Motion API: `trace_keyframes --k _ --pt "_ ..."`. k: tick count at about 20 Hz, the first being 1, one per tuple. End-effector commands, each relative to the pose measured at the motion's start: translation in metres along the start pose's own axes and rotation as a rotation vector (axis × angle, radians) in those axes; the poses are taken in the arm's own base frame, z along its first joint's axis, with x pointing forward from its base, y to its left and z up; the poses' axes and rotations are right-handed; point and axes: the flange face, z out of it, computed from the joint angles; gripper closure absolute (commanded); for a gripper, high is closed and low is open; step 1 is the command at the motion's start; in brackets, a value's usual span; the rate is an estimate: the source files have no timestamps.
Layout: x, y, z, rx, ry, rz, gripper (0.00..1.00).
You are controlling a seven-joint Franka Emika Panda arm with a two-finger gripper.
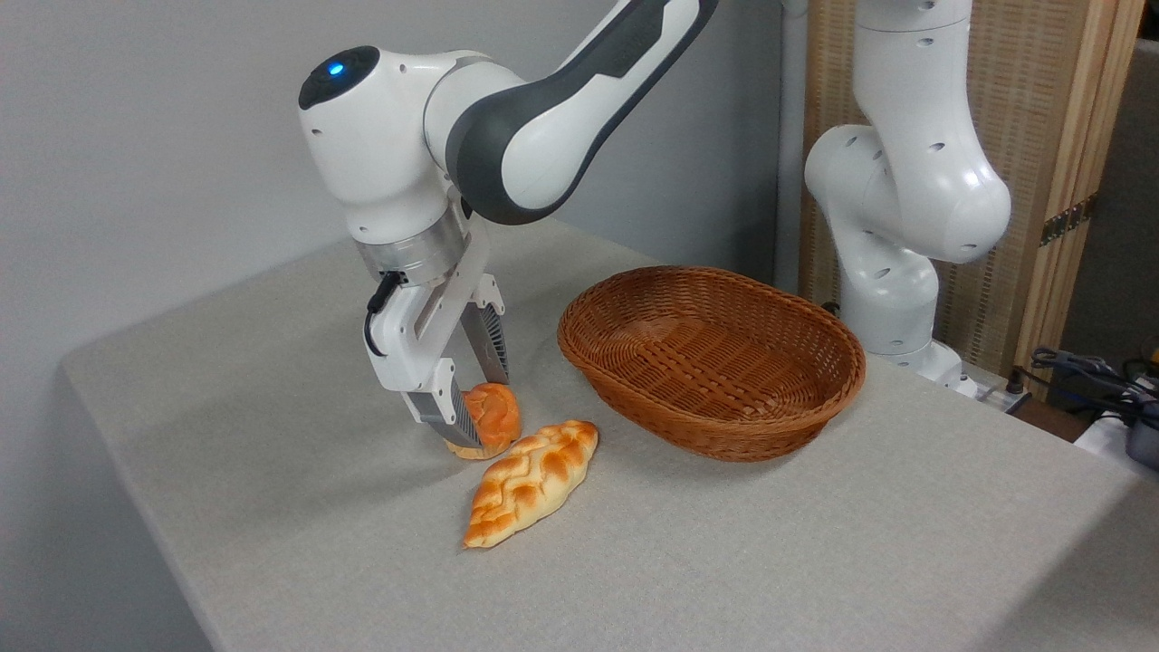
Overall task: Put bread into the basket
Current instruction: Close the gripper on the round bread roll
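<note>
A Franka arm's gripper [478,412] reached down at centre-left of the frame, its two fingers open around the bread [492,418], a small round orange bun with a swirled top and paler base. The bun sat on the grey counter [815,543]. The basket [712,360], a wide oval of reddish-brown wicker, stood to the right of the bun at centre frame, apart from it, and held nothing.

By that showing, the grasp, the lift, the carry to the right and the release over the basket all remained to be done.

A longer braided loaf [532,483] lay on the counter just below and to the right of the bun, its upper end very near it, perhaps touching. It sat close under the likely path toward the basket, and a low carry could have nudged it; the near rim of the basket also called for some height. At upper right stood the arm's white base [905,199] before a slatted wooden screen [1059,118], with cables [1087,371] at the counter's far right edge.
</note>
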Motion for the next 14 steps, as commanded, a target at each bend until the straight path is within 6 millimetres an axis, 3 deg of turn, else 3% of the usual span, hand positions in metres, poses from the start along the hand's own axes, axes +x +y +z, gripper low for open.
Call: trace_keyframes --k 1,2,5,6,12,14 --pt "-0.002 -0.007 0.008 0.023 -0.016 0.024 0.03" --pt "-0.002 -0.007 0.009 0.022 -0.019 0.023 0.09" --pt "-0.003 -0.007 0.009 0.020 -0.031 0.029 0.51" --pt "-0.003 -0.007 0.009 0.020 -0.031 0.029 0.57" --pt "-0.003 -0.006 0.007 0.016 -0.031 0.029 0.58" --pt "-0.002 -0.004 -0.002 0.031 -0.029 0.024 0.58"
